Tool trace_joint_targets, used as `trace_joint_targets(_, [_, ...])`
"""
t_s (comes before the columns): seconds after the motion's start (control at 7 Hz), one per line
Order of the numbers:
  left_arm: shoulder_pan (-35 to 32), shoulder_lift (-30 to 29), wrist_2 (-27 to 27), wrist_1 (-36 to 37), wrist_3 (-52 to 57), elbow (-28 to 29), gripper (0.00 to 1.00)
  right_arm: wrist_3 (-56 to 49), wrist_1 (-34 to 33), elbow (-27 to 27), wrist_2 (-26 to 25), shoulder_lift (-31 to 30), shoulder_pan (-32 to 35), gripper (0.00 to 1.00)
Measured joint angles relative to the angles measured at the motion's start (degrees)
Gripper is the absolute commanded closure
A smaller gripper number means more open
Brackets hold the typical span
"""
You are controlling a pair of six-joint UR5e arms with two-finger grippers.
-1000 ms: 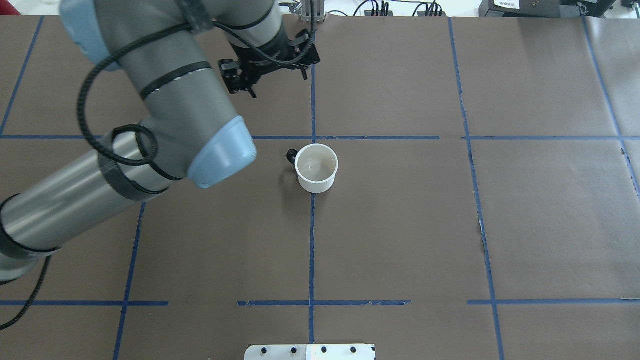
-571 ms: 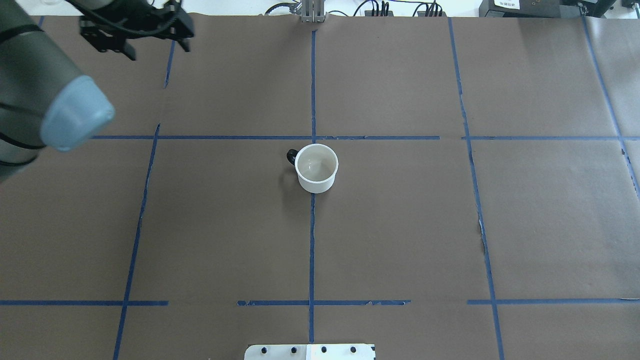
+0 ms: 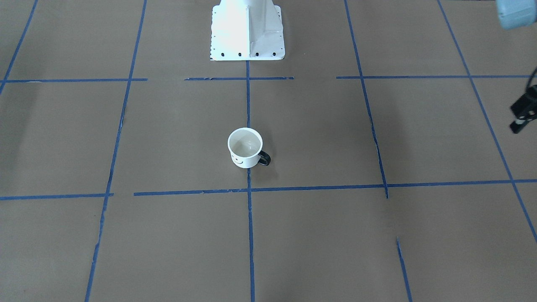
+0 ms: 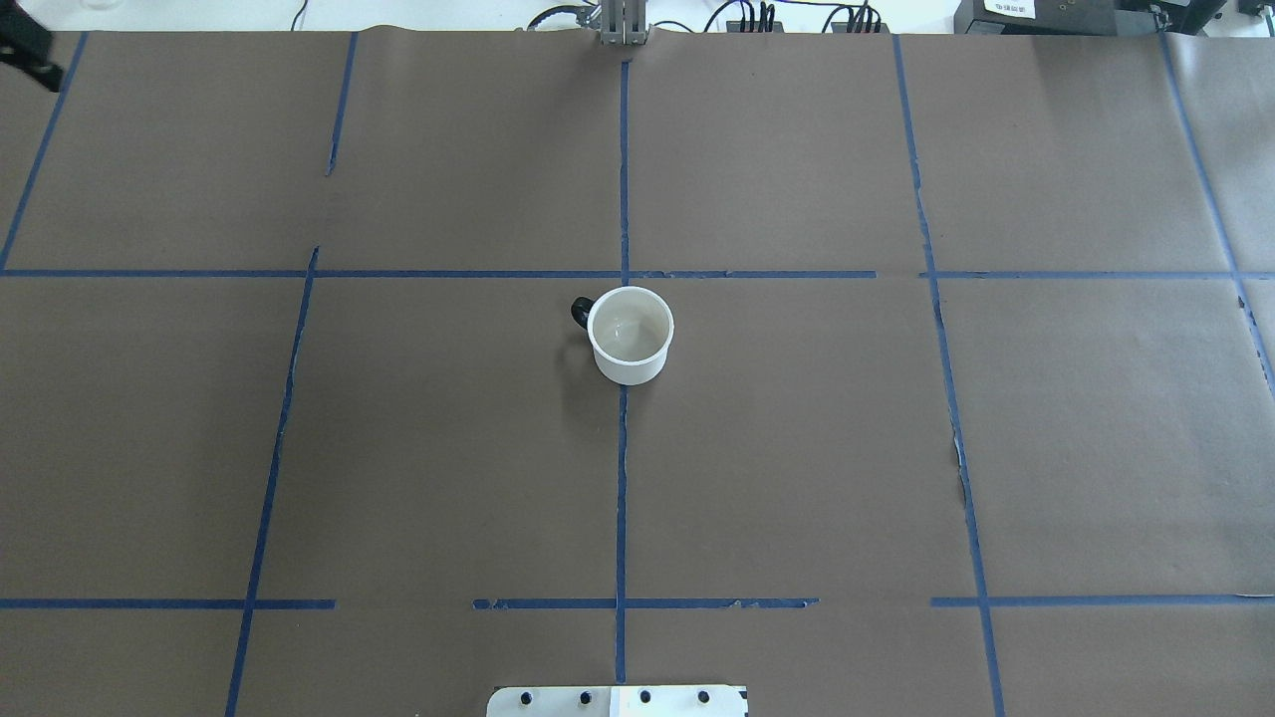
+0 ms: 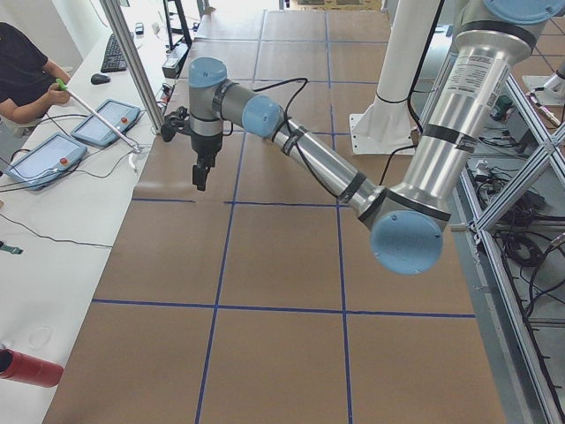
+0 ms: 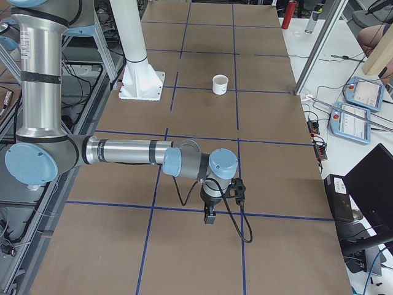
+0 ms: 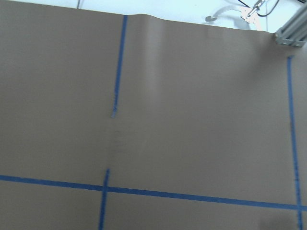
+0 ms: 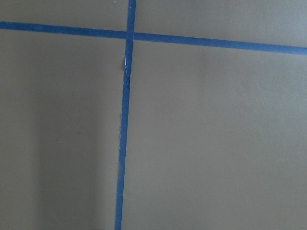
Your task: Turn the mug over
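my left gripper [image 5: 200, 180] hangs fingers-down over the table [image 4: 797, 448] near its far left corner; its fingers are spread wide. my right gripper [image 6: 209, 219] hovers low at the opposite end, and its state is unreadable. well apart from both, the mug [image 4: 630, 334] stands upright, mouth up, on the centre line of blue tape [image 4: 622, 478], handle toward my left, smiley face turned away from the robot base [image 3: 247, 29].
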Motion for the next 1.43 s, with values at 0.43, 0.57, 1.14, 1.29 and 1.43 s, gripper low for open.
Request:
trace_joint_targets(0.43, [-15.1, 6.2, -0.3, -8.0, 28.2, 15.9, 0.0, 0.0, 0.0, 0.0, 0.0, 0.0, 0.0, 0.0])
trace_joint_targets(0.57, [-16.9, 7.1, -0.3, -10.6, 30.3, 18.8, 0.0, 0.0, 0.0, 0.0, 0.0, 0.0, 0.0, 0.0])
trace_joint_targets(1.14, [-17.9, 7.7, -1.1, -11.9, 28.4, 20.6, 0.0, 0.0, 0.0, 0.0, 0.0, 0.0, 0.0, 0.0])
trace_joint_targets(1.29, [-17.9, 7.7, -1.5, -12.0, 26.3, 20.4, 0.0, 0.0, 0.0, 0.0, 0.0, 0.0, 0.0, 0.0])
trace_joint_targets(1.43, [-17.9, 7.7, -2.2, -12.3, 25.4, 20.3, 0.0, 0.0, 0.0, 0.0, 0.0, 0.0, 0.0, 0.0])
